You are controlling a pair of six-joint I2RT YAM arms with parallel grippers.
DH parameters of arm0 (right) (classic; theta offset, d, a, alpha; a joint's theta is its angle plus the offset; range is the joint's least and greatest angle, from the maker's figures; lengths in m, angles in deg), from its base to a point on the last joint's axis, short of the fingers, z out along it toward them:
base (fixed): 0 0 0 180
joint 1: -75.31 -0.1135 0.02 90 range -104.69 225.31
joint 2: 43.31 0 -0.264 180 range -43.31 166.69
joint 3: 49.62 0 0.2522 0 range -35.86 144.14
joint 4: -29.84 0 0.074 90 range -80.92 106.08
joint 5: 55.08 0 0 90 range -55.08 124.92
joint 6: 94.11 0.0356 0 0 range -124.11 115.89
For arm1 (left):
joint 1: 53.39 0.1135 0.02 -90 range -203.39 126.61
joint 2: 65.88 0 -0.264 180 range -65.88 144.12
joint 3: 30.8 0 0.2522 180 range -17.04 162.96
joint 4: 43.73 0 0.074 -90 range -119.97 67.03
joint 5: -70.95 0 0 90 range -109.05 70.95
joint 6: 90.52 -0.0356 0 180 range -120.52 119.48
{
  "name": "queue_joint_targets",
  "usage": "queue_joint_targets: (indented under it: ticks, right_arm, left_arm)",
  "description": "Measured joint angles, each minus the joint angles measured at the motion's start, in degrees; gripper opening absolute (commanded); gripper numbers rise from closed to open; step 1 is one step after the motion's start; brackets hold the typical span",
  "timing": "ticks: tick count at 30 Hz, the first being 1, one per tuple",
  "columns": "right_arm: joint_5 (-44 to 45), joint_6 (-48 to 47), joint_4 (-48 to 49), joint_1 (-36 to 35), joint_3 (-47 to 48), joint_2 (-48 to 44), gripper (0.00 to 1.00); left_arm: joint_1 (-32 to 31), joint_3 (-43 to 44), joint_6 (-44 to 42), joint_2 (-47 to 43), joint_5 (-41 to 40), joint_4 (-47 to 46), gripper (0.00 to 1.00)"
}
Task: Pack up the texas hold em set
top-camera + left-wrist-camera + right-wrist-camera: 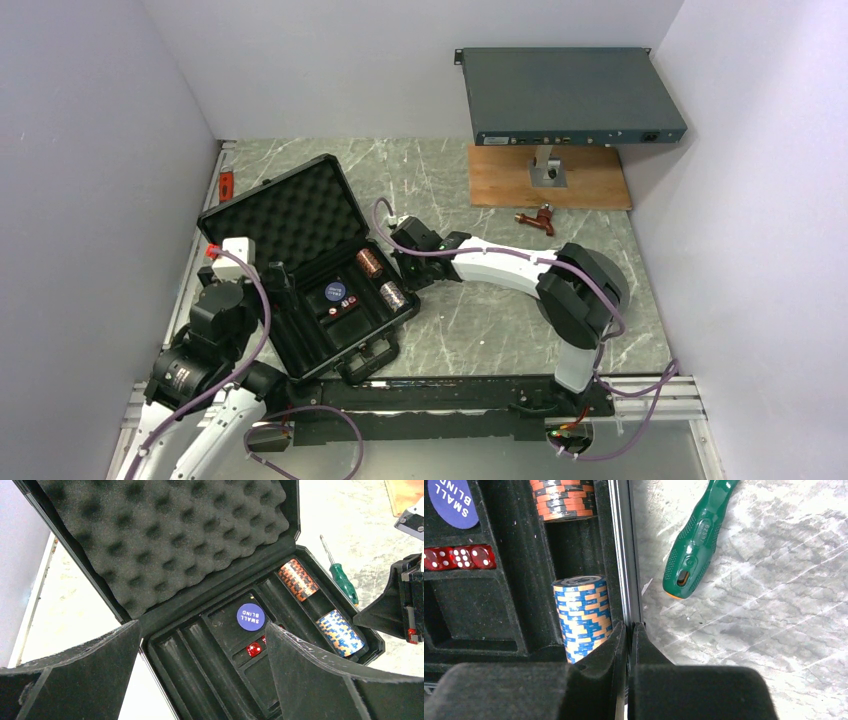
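Observation:
The black briefcase [285, 215] lies open at centre-left, its foam-lined lid tilted up. In its tray lie an orange chip stack [298, 580], a blue chip stack [340, 632], the blue "SMALL BLIND" button [250, 617] and red dice [254, 650]. My left gripper [200, 680] is open and empty above the tray's empty left slots [280, 283]. My right gripper [630, 625] is shut on the case's right rim [624, 555], one finger inside beside the blue stack [583, 615], the other outside. It also shows in the top view [406, 272].
A green-handled screwdriver [696, 537] lies on the marble table just right of the case. At the back right a grey box [575, 95] stands on a wooden board [500, 185], with a small red-brown object [538, 218] before it. Walls close in on both sides.

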Motion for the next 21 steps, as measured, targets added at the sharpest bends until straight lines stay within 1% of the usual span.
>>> queue_joint_targets:
  ticks: [5,8,21]
  right_arm:
    - [1.4,0.4,-0.8,-0.1,0.6,0.3,0.0]
    - [2.3,0.3,-0.8,1.0,0.7,0.3,0.0]
    - [3.6,-6.2,0.1,10.6,0.6,0.3,0.0]
  left_arm:
    - [0.0,0.0,-0.1,0.3,0.0,0.0,1.0]
    - [0.0,0.0,-0.1,0.6,0.0,0.0,1.0]
    - [0.2,0.0,-0.1,2.2,0.0,-0.3,1.0]
